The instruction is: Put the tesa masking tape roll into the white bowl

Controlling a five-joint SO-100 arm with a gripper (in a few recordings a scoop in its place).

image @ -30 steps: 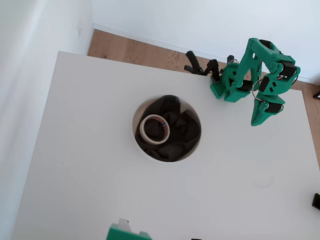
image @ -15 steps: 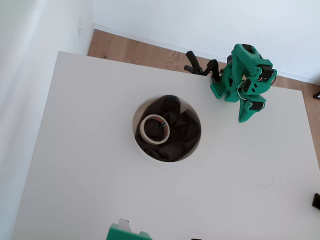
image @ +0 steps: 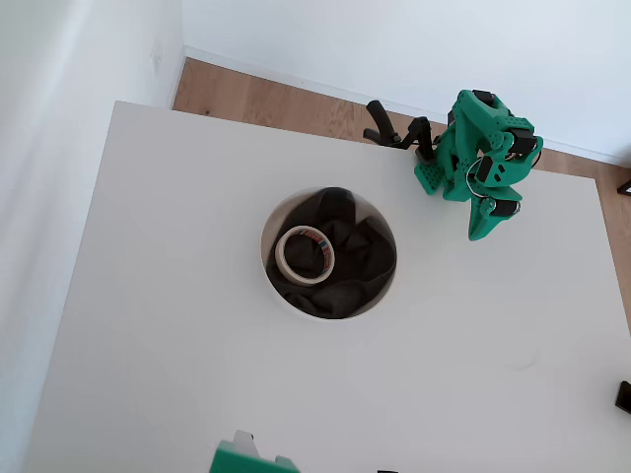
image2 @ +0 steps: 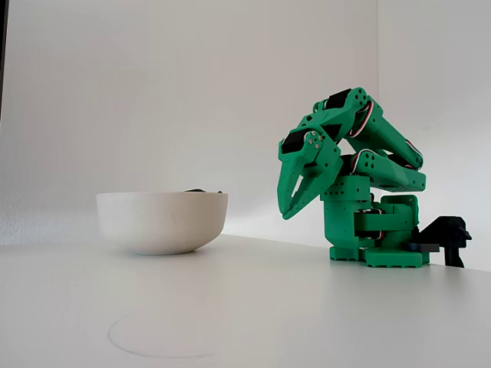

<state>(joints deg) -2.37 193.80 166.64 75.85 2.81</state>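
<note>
Green claw (image2: 290,207) hangs closed and empty, touching nothing.

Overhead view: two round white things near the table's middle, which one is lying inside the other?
The tesa masking tape roll, the small cream ring with a red-blue core label, lies on the dark cloth inside the far wider white bowl.

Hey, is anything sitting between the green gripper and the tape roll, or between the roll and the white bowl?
Nothing visible. The cream-white tesa tape roll already lies inside the large round white bowl, on dark cloth. The green gripper hangs folded near the arm's base, with bare white table between it and the bowl.
</note>
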